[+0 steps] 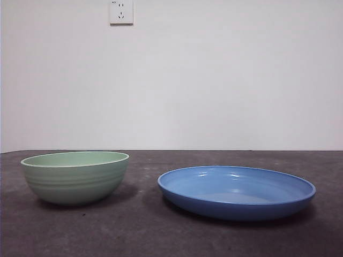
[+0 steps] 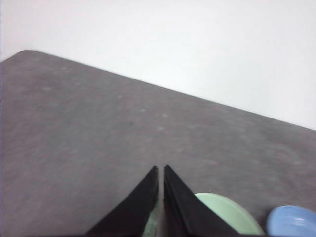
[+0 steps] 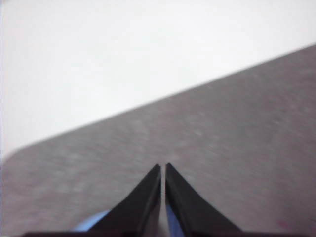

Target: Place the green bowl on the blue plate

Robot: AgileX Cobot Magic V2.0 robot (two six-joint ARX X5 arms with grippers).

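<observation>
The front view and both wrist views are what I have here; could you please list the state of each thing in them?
Green bowl: upright, nothing visible inside, on the table, apart from the plate.
Blue plate: flat on the table, nothing on it.
Left claw: shut, holding nothing, above the bowl.
Right claw: shut, holding nothing, above the plate.

Pale mint-green bowl (image 1: pixel 75 176) with faint ridges; glossy medium-blue plate (image 1: pixel 236 191); dark grey table (image 1: pixel 161 235)
</observation>
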